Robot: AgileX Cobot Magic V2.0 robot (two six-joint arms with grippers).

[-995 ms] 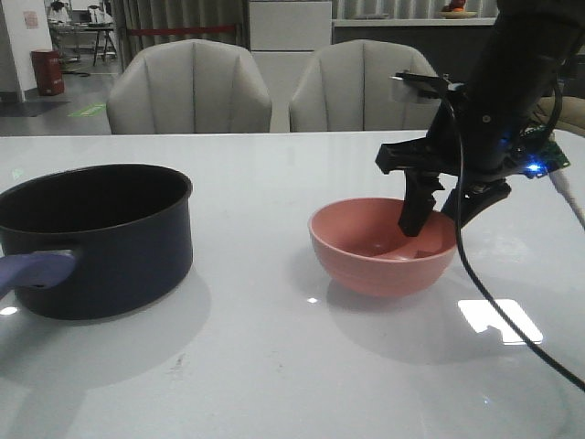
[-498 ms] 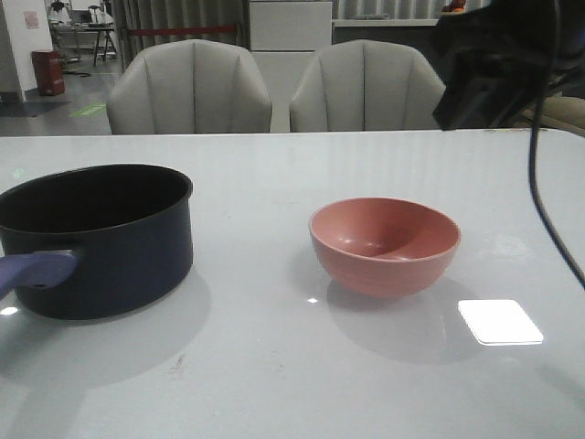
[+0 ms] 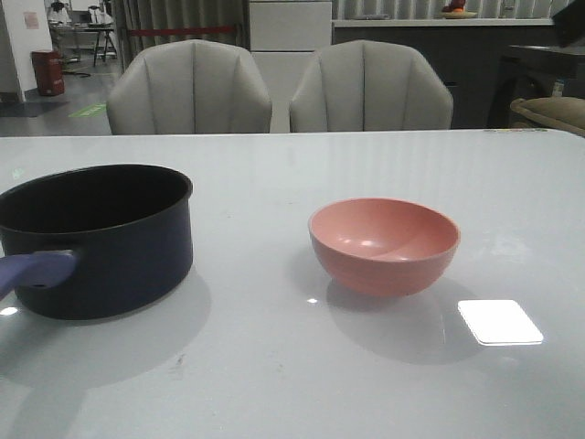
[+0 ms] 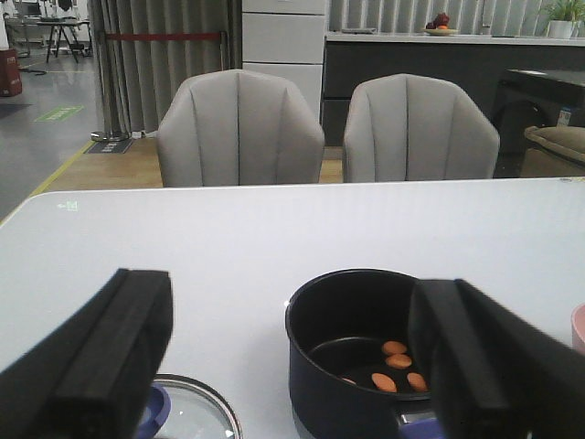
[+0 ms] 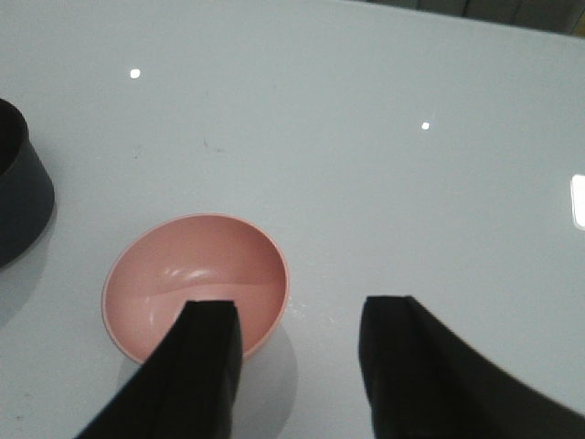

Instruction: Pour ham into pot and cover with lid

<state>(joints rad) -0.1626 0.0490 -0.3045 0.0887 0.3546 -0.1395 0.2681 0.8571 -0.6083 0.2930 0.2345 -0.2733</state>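
The dark navy pot [image 3: 96, 238] stands at the table's left with its bluish-purple handle [image 3: 32, 270] toward the front; the left wrist view also shows the pot [image 4: 352, 366]. Several orange-pink ham slices [image 4: 395, 366] lie on its dark bottom. The glass lid [image 4: 187, 416] with silver rim and blue knob [image 4: 151, 412] lies on the table beside the pot, out of the front view. My left gripper [image 4: 292, 366] is open and empty, back from the pot and lid. My right gripper [image 5: 297, 315] is open and empty, high above the empty pink bowl [image 5: 194, 283].
The pink bowl [image 3: 384, 245] sits right of the table's middle, upright and empty. Two grey chairs [image 3: 274, 87] stand behind the far edge. A bright light patch [image 3: 500, 322] reflects on the table near the bowl. Only the tip of my right gripper shows in the front view, at the upper right edge.
My right gripper, which was down at the pink bowl's rim a second ago, has let go, risen and almost left the front view. The bowl stays upright on the table.
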